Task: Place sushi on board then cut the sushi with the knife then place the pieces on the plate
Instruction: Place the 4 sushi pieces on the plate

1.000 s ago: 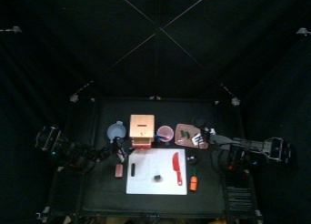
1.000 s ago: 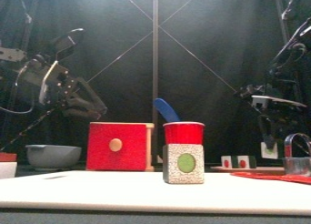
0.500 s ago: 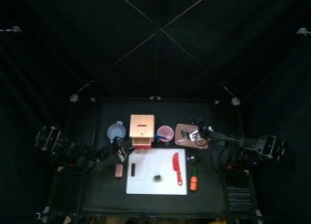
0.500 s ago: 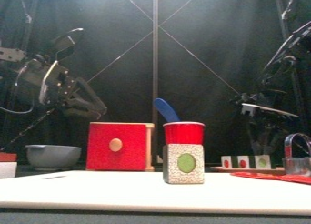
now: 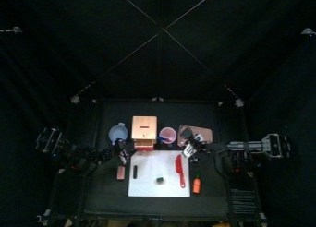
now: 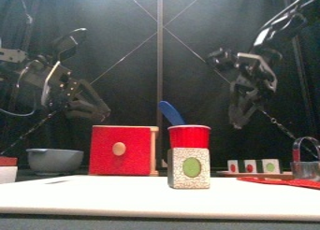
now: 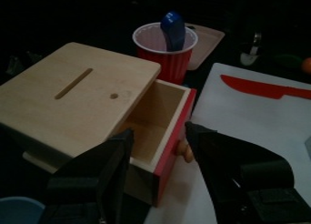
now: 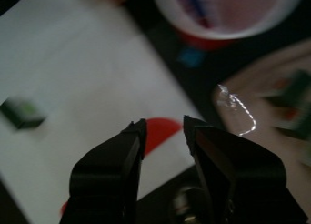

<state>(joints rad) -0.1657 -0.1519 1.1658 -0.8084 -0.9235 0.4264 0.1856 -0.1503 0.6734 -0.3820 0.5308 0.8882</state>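
A red knife lies on the right half of the white board. One dark green sushi piece sits near the board's middle and stands large up front. My right gripper hangs open above the board's back right corner, and the red knife shows between its jaws, below them. Several sushi pieces rest on the pink tray. The left gripper stays open at the board's left, facing the wooden box.
The box's red drawer stands pulled out. A red cup with a blue knife is behind the board. The blue-grey bowl is back left. The metal cutter stands by the tray. An orange toy lies right of the board.
My right gripper has swung from over the pink tray toward the front, to above the red knife on the board, and stands higher in the front view. The left arm has not moved.
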